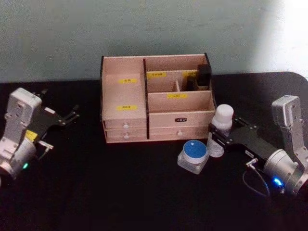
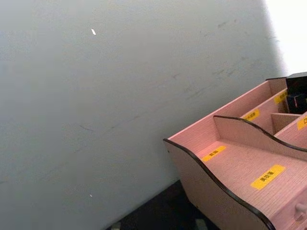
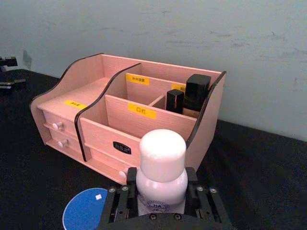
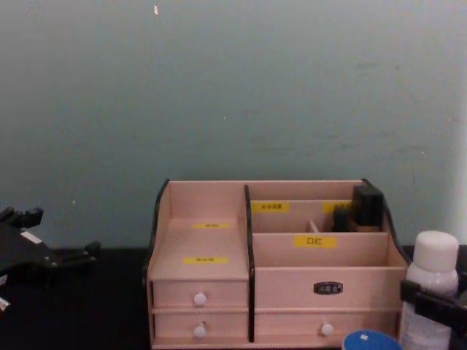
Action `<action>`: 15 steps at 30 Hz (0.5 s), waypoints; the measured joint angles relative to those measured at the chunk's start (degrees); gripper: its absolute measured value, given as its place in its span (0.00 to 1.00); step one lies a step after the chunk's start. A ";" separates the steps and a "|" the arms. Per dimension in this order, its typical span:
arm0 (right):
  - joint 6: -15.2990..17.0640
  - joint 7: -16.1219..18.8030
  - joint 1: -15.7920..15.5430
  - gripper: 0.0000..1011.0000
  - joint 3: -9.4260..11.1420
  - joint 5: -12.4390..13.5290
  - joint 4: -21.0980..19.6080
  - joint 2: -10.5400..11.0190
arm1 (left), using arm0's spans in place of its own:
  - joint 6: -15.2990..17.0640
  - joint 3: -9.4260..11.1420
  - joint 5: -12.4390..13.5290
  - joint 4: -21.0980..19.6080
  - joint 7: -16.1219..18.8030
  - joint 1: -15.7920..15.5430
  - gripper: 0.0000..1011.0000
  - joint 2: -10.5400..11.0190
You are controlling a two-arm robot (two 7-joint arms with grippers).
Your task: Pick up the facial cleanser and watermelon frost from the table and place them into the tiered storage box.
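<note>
In the right half of the head view, the right gripper (image 1: 215, 137) is clamped around the upright, white-capped facial cleanser bottle (image 1: 224, 115), just beside the tiered storage box's (image 1: 122, 70) lower right corner (a blue-lidded jar (image 1: 194, 153) sits close by on the black table (image 1: 120, 192)). The left gripper (image 1: 72, 115) hovers at far left, fingers spread, holding nothing.

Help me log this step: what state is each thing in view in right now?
tiered storage box: upright, drawers shut.
dark containers: standing in the box's back right compartment.
white-capped bottle: upright, capped, gripped beside the box.
blue-lidded jar: lid on, free on the table in front of the box.
right hand: shut on the bottle.
left hand: open, empty, left of the box.
</note>
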 joint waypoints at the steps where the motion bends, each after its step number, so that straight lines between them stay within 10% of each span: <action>1: -0.01 -0.01 0.00 0.59 0.00 0.00 0.00 0.01 | 0.00 0.00 0.00 0.00 0.00 0.00 0.99 0.00; 15: 0.08 0.37 -1.03 0.58 1.26 -0.02 -1.39 0.01 | 0.00 0.00 0.00 0.00 0.00 0.00 0.99 0.00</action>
